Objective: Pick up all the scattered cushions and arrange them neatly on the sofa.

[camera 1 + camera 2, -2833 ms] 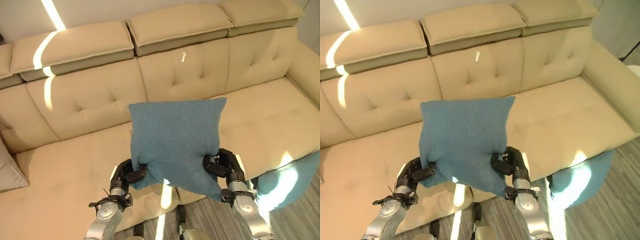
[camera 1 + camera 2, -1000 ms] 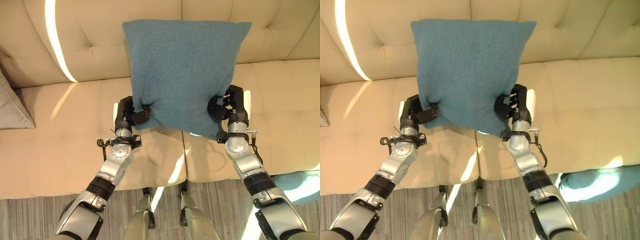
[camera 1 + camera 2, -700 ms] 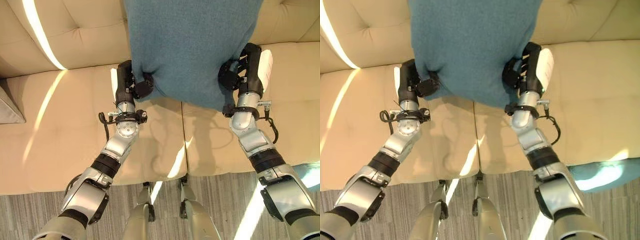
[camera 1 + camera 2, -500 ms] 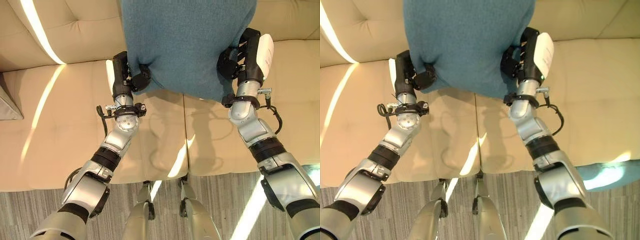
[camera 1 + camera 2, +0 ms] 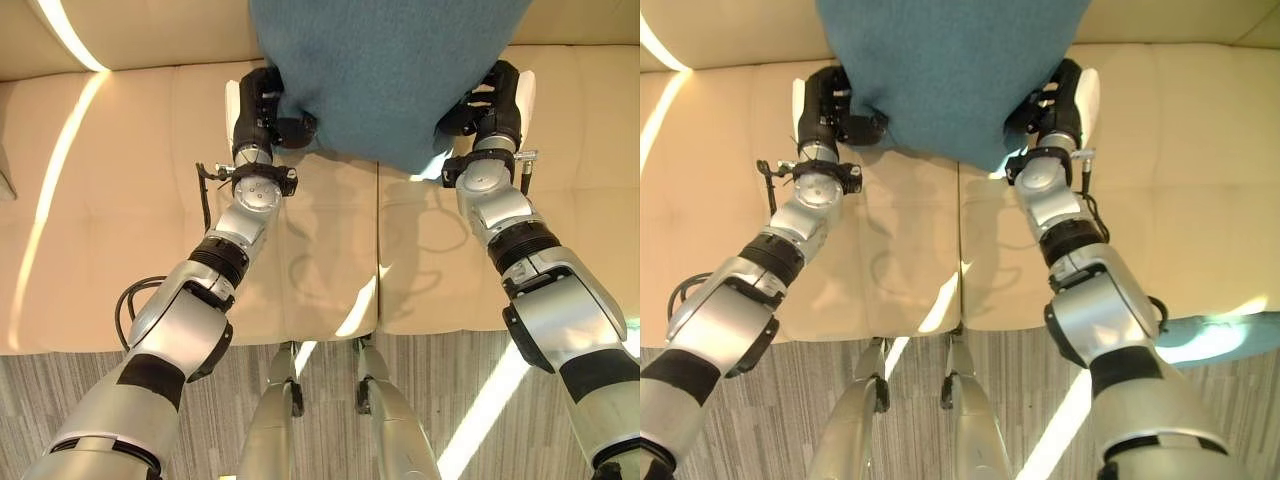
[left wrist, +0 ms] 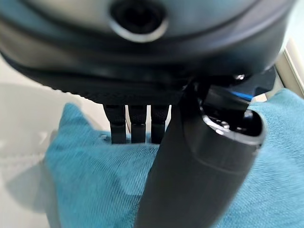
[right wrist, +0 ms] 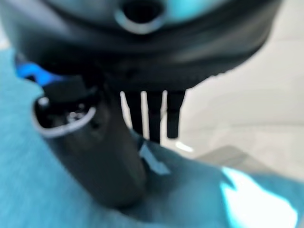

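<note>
**Cushion being released onto the seat**

Teal cushion point(image 5: 385, 70) is being released at its lower corners by left hand point(image 5: 262, 110) and right hand point(image 5: 497, 100), thumbs and fingers opening to let go of the fabric, above the sofa point(image 5: 120, 220) seat. A second cushion point(image 5: 1225, 335) lies on the floor. Risk: uneven release could tip it forward off the seat; the corner-only hold may slip.

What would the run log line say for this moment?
being released: teal fabric cushion | left hand: opening, releasing its lower edge | right hand: opening, releasing its lower edge | under: beige sofa seat | second teal cushion: on floor
</note>
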Available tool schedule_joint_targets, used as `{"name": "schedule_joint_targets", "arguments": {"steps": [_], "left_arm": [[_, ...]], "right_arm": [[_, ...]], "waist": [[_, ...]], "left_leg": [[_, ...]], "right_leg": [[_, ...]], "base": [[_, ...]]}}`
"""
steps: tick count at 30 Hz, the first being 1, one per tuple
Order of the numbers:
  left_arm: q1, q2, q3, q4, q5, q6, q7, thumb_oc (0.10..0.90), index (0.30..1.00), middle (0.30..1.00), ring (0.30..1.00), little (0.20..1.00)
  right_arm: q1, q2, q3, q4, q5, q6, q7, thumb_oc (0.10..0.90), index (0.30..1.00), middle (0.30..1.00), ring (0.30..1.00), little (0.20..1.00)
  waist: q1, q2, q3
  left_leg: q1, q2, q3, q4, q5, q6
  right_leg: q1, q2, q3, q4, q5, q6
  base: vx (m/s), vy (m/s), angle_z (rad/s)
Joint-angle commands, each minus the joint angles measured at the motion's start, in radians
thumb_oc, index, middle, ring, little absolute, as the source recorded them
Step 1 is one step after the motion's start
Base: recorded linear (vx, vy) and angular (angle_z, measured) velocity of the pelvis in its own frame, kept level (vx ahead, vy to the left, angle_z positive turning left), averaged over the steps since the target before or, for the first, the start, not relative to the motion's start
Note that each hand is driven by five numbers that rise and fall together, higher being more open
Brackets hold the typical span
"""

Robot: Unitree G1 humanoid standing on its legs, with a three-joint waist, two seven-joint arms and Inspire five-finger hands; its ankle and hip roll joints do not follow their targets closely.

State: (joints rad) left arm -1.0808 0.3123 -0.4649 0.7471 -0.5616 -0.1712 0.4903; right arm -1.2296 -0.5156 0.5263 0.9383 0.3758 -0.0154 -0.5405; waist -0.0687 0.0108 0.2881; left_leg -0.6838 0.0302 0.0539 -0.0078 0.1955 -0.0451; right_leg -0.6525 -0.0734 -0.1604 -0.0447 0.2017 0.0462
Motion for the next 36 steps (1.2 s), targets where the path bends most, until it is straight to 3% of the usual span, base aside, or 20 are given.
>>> {"name": "schedule_joint_targets", "arguments": {"steps": [1, 5, 9, 15, 16, 17, 18, 20, 23, 24, 28, 36], "left_arm": [[-0.103, -0.044, -0.059, -0.034, -0.012, -0.138, -0.091, 0.8, 0.9, 0.9, 0.9, 0.9], [0.006, 0.021, 0.01, -0.094, -0.025, -0.136, -0.109, 0.8, 0.9, 0.9, 0.9, 0.9], [0.168, 0.16, 0.137, -0.113, -0.045, -0.131, -0.15, 0.8, 0.9, 0.9, 0.9, 0.9], [0.171, 0.16, 0.136, -0.115, -0.044, -0.131, -0.15, 0.8, 0.9, 0.9, 0.9, 0.9], [0.333, 0.241, 0.228, -0.162, -0.016, -0.12, -0.183, 0.8, 0.9, 0.9, 0.9, 0.9], [0.454, 0.266, 0.293, -0.19, 0.0, -0.109, -0.205, 0.8, 0.9, 0.9, 0.9, 0.9], [0.774, 0.24, 0.422, -0.27, 0.037, -0.075, -0.28, 0.8, 0.9, 0.9, 0.9, 0.9], [0.878, 0.205, 0.453, -0.274, 0.047, -0.058, -0.303, 0.8, 0.9, 0.9, 0.9, 0.9], [0.92, 0.193, 0.464, -0.274, 0.049, -0.053, -0.315, 0.8, 0.9, 0.9, 0.9, 0.9], [1.043, 0.16, 0.5, -0.266, 0.076, -0.027, -0.35, 0.8, 0.9, 0.9, 0.9, 0.9], [1.177, 0.115, 0.502, -0.226, 0.127, 0.009, -0.397, 0.8, 0.9, 0.9, 0.9, 0.9], [1.24, 0.06, 0.46, -0.133, 0.25, 0.036, -0.411, 0.8, 0.9, 0.9, 0.9, 0.9]], "right_arm": [[-0.119, 0.006, -0.006, -0.032, -0.016, -0.1, 0.033, 0.8, 0.9, 0.9, 0.9, 0.9], [-0.001, -0.056, -0.066, -0.093, -0.044, -0.103, 0.045, 0.8, 0.9, 0.9, 0.9, 0.9], [0.215, -0.151, -0.186, -0.187, -0.089, -0.118, 0.075, 0.8, 0.9, 0.9, 0.9, 0.9], [0.22, -0.151, -0.188, -0.19, -0.091, -0.116, 0.074, 0.8, 0.9, 0.9, 0.9, 0.9], [0.419, -0.197, -0.296, -0.28, -0.136, -0.125, 0.106, 0.8, 0.9, 0.9, 0.9, 0.9], [0.552, -0.209, -0.367, -0.341, -0.164, -0.133, 0.126, 0.8, 0.9, 0.9, 0.9, 0.9], [0.888, -0.155, -0.513, -0.47, -0.234, -0.137, 0.198, 0.8, 0.9, 0.9, 0.9, 0.9], [0.995, -0.118, -0.552, -0.502, -0.241, -0.14, 0.23, 0.8, 0.9, 0.9, 0.9, 0.9], [1.037, -0.101, -0.56, -0.508, -0.248, -0.137, 0.246, 0.8, 0.9, 0.9, 0.9, 0.9], [1.157, -0.038, -0.582, -0.512, -0.274, -0.131, 0.29, 0.8, 0.9, 0.9, 0.9, 0.9], [1.238, 0.024, -0.583, -0.486, -0.29, -0.129, 0.336, 0.8, 0.9, 0.9, 0.9, 0.9], [1.279, 0.065, -0.525, -0.416, -0.347, -0.124, 0.365, 0.8, 0.9, 0.9, 0.9, 0.9]], "waist": [[0.003, -0.045, -0.092], [0.008, -0.039, -0.1], [0.016, -0.04, -0.115], [0.017, -0.041, -0.115], [0.021, -0.042, -0.134], [0.021, -0.041, -0.143], [0.023, -0.039, -0.138], [0.022, -0.038, -0.13], [0.019, -0.036, -0.125], [0.019, -0.031, -0.118], [0.023, -0.031, -0.15], [0.034, -0.034, -0.199]], "left_leg": [[0.009, -0.009, 0.028, 0.047, -0.127, -0.062], [0.043, -0.01, 0.031, 0.023, -0.121, -0.065], [0.116, -0.005, 0.036, -0.006, -0.123, -0.067], [0.119, -0.005, 0.036, -0.008, -0.123, -0.067], [0.184, -0.001, 0.036, -0.033, -0.127, -0.065], [0.225, 0.003, 0.036, -0.044, -0.132, -0.064], [0.368, 0.021, 0.035, -0.074, -0.147, -0.063], [0.426, 0.027, 0.035, -0.079, -0.154, -0.062], [0.449, 0.026, 0.033, -0.079, -0.154, -0.06], [0.515, 0.036, 0.036, -0.079, -0.159, -0.058], [0.568, 0.037, 0.037, -0.078, -0.159, -0.049], [0.645, 0.047, 0.05, -0.078, -0.175, -0.045]], "right_leg": [[-0.019, -0.042, 0.028, -0.027, -0.044, 0.117], [0.003, -0.041, 0.026, -0.028, -0.05, 0.117], [0.063, -0.035, 0.013, -0.031, -0.066, 0.113], [0.065, -0.035, 0.014, -0.031, -0.066, 0.113], [0.121, -0.03, 0.007, -0.033, -0.082, 0.109], [0.156, -0.028, 0.002, -0.032, -0.094, 0.106], [0.275, -0.022, -0.008, -0.009, -0.136, 0.096], [0.323, -0.018, -0.013, 0.015, -0.162, 0.09], [0.346, -0.018, -0.016, 0.022, -0.17, 0.087], [0.405, -0.012, -0.024, 0.058, -0.204, 0.081], [0.472, -0.003, -0.024, 0.055, -0.213, 0.079], [0.573, 0.011, -0.02, 0.019, -0.226, 0.08]], "base": [[0.0, 0.0, 0.0], [0.0, 0.0, 0.0], [0.01, -0.02, -0.03], [0.01, -0.004, 0.03], [0.13, -0.042, -0.02], [0.25, -0.066, -0.01], [0.18, -0.045, -0.01], [0.1, -0.029, 0.08], [0.02, -0.016, 0.32], [0.02, -0.032, 0.31], [0.03, -0.032, 0.08], [0.04, -0.029, -0.08]]}}
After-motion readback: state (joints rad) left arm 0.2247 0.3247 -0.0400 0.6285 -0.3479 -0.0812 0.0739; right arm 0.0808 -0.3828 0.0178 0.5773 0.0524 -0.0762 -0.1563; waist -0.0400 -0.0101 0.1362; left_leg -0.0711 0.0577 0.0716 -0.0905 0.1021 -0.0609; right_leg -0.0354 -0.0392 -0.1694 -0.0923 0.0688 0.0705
